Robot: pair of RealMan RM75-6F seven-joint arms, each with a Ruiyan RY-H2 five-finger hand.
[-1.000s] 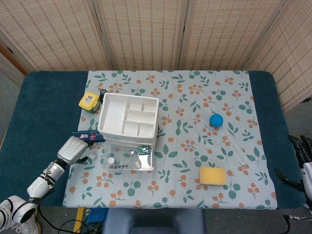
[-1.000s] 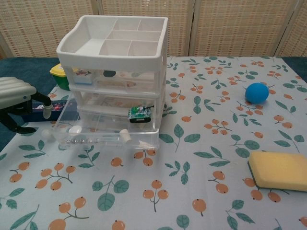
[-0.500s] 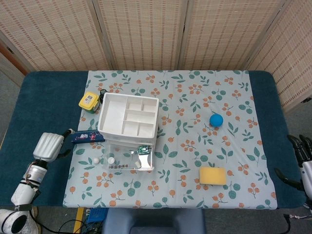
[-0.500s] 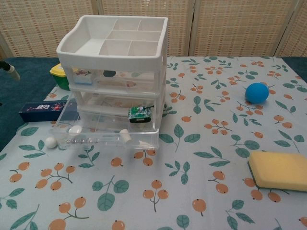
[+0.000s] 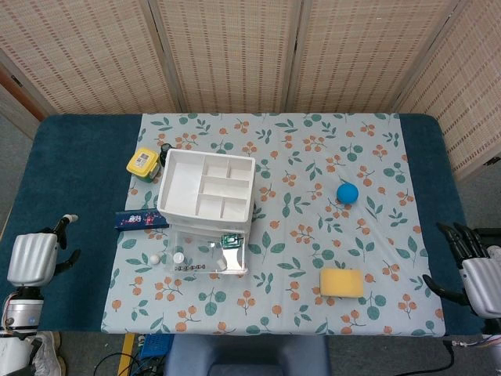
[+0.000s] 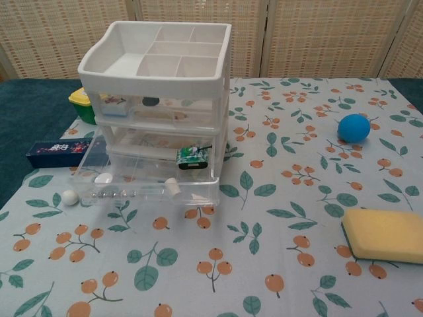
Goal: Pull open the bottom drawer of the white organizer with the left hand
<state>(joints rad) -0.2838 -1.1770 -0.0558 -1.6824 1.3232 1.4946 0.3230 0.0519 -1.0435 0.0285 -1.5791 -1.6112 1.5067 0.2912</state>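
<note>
We see one white organizer (image 5: 205, 205) center-left, bottom drawer (image 6: 142, 185) pulled out. One left hand (image 5: 33, 258) lower left, one right hand (image 5: 473, 270) lower right, both released, holding nothing.

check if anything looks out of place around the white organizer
One oddity: a small white ball lies loose on the cloth just left of the pulled-out bottom drawer, outside it, while similar small bits sit inside. The white organizer itself stands upright and undamaged.
</note>
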